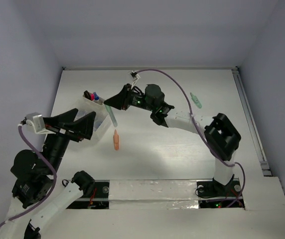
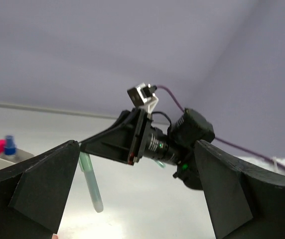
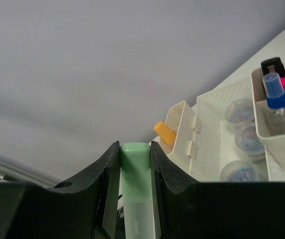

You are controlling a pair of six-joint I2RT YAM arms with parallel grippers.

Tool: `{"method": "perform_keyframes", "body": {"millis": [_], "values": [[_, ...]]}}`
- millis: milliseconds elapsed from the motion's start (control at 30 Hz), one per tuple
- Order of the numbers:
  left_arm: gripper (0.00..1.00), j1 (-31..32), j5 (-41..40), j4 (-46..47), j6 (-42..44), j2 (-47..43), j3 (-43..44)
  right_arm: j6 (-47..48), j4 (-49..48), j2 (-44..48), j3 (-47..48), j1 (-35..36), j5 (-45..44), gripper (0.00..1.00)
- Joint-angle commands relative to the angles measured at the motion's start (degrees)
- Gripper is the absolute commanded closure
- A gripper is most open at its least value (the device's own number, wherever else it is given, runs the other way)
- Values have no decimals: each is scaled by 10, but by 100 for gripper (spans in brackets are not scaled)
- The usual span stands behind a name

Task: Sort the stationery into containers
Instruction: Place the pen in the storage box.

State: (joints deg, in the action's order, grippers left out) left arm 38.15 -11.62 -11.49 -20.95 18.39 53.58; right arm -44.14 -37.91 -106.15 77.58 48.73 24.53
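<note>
My right gripper (image 1: 108, 103) hangs above the table beside the containers (image 1: 98, 110), shut on a pale green highlighter (image 1: 113, 117) that points down. In the right wrist view the highlighter (image 3: 136, 179) sits between the pads of that gripper (image 3: 134, 145). The white bins (image 3: 217, 129) hold an orange piece (image 3: 163, 132), round clear jars (image 3: 242, 112), and a blue-capped clear bottle (image 3: 277, 107). My left gripper (image 1: 86, 123) is open at the bins' near side, with nothing between its fingers (image 2: 43, 189). An orange marker (image 1: 116, 140) lies on the table.
A small green piece (image 1: 196, 99) lies far right near the back of the table. The right arm's purple cable (image 1: 172, 82) arcs over the middle. A rail (image 1: 249, 119) runs along the table's right edge.
</note>
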Motion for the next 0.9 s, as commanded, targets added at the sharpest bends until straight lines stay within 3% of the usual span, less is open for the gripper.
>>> {"method": "perform_keyframes", "body": {"millis": [0,367,867], "values": [[1,1,-101,-25,49,9,34,-21,-70,-51,75,0,39,100],[1,1,-165,73,107,40,-16,-1,-57,-243,367,44,81,100],[1,-37,-177,86,116,11,-45,4,-30,-402,583,74,90,100]]}}
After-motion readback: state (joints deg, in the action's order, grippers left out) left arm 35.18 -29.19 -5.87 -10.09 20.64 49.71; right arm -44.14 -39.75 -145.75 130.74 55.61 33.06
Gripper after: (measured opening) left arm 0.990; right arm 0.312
